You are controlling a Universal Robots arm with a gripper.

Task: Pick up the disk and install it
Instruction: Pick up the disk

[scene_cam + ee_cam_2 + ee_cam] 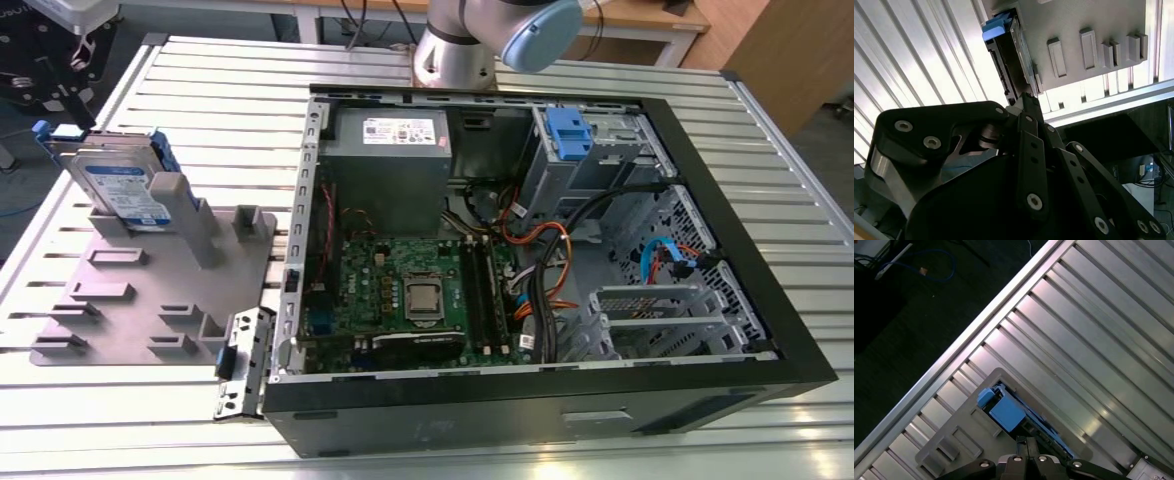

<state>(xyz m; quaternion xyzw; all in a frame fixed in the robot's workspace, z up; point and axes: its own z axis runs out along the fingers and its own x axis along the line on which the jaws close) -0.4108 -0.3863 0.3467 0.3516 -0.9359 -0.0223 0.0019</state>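
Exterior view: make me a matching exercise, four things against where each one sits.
Things:
1. disk
2. power-supply box
3. blue bracket
4. processor

Places:
a. on the green board
b. in the drive bay
c. on edge in the grey fixture, outside the case
d. inside the case, against its far wall

Pairs: 1-c; 2-d; 3-b; 4-a

The disk (pixel 118 190) stands on edge in a grey holder (pixel 134 300) at the exterior view's left, on a slatted table (pixel 240 80). Beside it lies an open case (pixel 534 400) with its motherboard (pixel 414 290), power supply (pixel 387 150) and blue bracket (pixel 567 135); the arm (pixel 467 40) rises behind
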